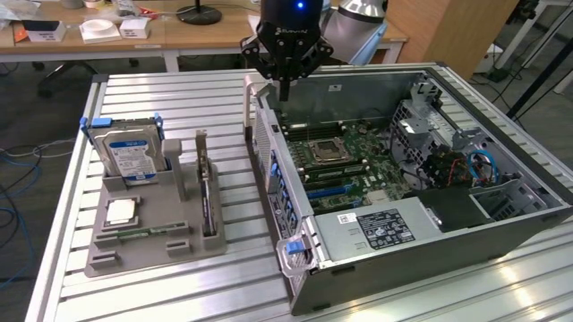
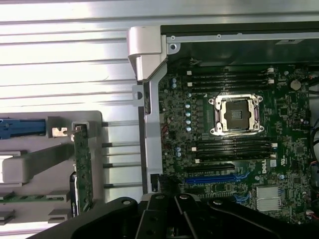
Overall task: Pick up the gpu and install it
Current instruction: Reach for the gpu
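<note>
Ribbed aluminium desk (image 1: pixel 170 90), bright with glare along its near edge. Behind it a long wooden table (image 1: pixel 179 37) with white boxes (image 1: pixel 98 30) — a wooden cabinet (image 1: pixel 457 30) at the exterior view's right. Blue cables (image 1: pixel 23 155) trail over the dark floor (image 1: pixel 36 114).

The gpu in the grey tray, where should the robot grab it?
Take the gpu by its top edge, straight down from above. It stands on edge in a slot of the grey tray, so its thin top is free to pinch.
</note>
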